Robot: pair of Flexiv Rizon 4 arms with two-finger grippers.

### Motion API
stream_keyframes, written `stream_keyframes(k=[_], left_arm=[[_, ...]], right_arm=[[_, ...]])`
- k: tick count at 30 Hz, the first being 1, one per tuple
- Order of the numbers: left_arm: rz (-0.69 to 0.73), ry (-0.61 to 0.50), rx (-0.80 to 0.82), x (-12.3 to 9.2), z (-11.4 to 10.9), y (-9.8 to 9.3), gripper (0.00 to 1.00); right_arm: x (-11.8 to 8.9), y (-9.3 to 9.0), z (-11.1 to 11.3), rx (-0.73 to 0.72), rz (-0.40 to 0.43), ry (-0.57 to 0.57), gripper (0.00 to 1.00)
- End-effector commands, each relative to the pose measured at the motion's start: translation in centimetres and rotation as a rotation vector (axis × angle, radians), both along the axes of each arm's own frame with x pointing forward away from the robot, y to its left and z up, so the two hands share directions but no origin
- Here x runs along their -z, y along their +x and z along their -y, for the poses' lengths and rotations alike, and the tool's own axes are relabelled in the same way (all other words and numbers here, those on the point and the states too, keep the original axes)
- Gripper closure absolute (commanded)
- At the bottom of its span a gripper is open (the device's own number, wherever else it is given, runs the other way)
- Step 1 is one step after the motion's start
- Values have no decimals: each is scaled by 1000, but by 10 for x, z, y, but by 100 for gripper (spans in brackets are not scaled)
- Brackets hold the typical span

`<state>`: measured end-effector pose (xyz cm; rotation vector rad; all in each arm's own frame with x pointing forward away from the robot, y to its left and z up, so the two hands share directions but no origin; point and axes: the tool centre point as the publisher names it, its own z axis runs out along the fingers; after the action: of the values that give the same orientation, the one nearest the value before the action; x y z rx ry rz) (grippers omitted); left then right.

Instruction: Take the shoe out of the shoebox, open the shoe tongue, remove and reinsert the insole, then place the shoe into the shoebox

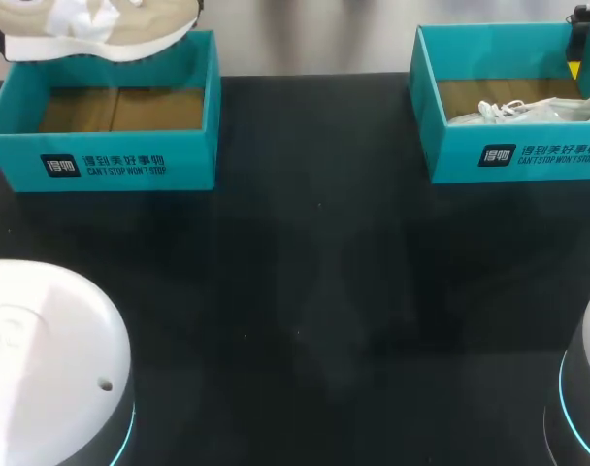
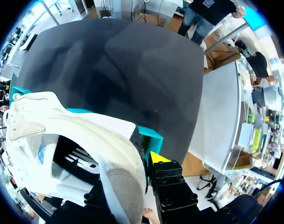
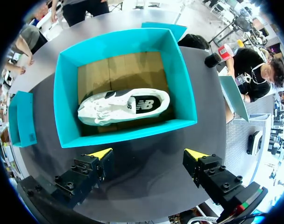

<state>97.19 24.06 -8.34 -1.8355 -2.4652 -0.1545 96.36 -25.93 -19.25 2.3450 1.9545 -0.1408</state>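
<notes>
My left gripper [image 2: 144,163] is clamped on the heel of the pale shoe [image 1: 101,29], which hangs at the upper left of the head view, above the far rim of the left shoebox [image 1: 101,160]. That box shows only its brown cardboard floor. My right gripper [image 3: 148,158] has its fingers spread wide with nothing between them. It hovers over bare table just short of the near wall of the right shoebox [image 1: 513,155], at the upper right. A second shoe [image 3: 123,105], white, sits upright inside that box. Between the two boxes the black table [image 1: 305,291] lies open across the middle. My arms' white rounded bases [image 1: 43,359] fill the lower corners.
</notes>
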Motion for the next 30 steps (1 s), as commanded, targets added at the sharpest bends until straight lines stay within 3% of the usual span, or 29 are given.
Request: stream_keyframes(k=[1, 6, 9, 14, 20, 30], left_arm=[[308, 88, 35, 0, 6, -28, 100], [308, 88, 35, 0, 6, -28, 100], [369, 206, 74, -4, 23, -53, 100], [338, 282, 97, 2, 53, -92, 100], [322, 234, 77, 8, 72, -131, 100], [271, 199, 119, 39, 120, -182, 100]], right_arm=[[0, 0, 0, 0, 1, -1, 0], [0, 0, 0, 0, 1, -1, 0], [0, 0, 0, 0, 1, -1, 0], [0, 0, 0, 0, 1, -1, 0], [0, 0, 0, 0, 1, -1, 0], [0, 0, 0, 0, 1, -1, 0]])
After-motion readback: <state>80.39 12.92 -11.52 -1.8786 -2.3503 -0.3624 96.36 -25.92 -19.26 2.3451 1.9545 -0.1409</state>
